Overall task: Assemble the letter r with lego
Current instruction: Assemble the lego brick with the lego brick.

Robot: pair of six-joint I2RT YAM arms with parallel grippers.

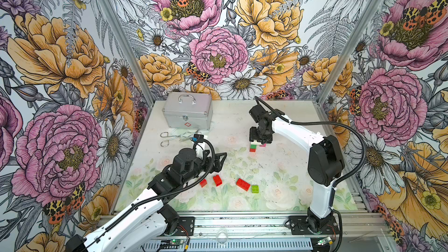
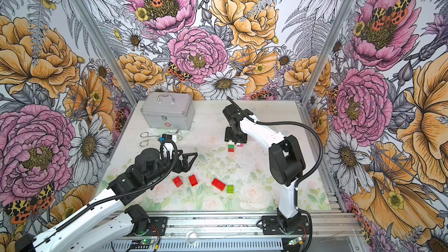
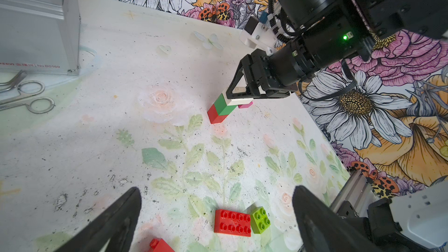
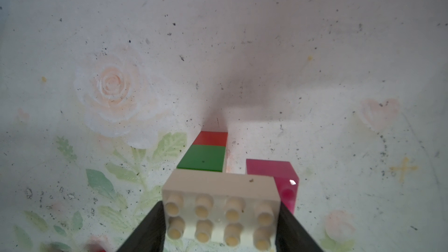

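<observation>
Three layers up, pinches white brick (image 4: 219, 190) end to end in right fingers (image 4: 145, 233), long axis crosswise over green brick (image 4: 202, 158); holds left fingers (image 1: 221, 157) spread, lower centre, by red bricks (image 1: 243, 184).

Red brick (image 4: 212, 138), dark green brick (image 4: 202, 158), white brick (image 4: 219, 186), pink brick (image 4: 272, 171), lime brick (image 1: 254, 188), floral tabletop (image 1: 286, 180)

Silver case (image 3: 36, 32), "No.B0169" on side, red cross (image 1: 187, 124) on front
</observation>
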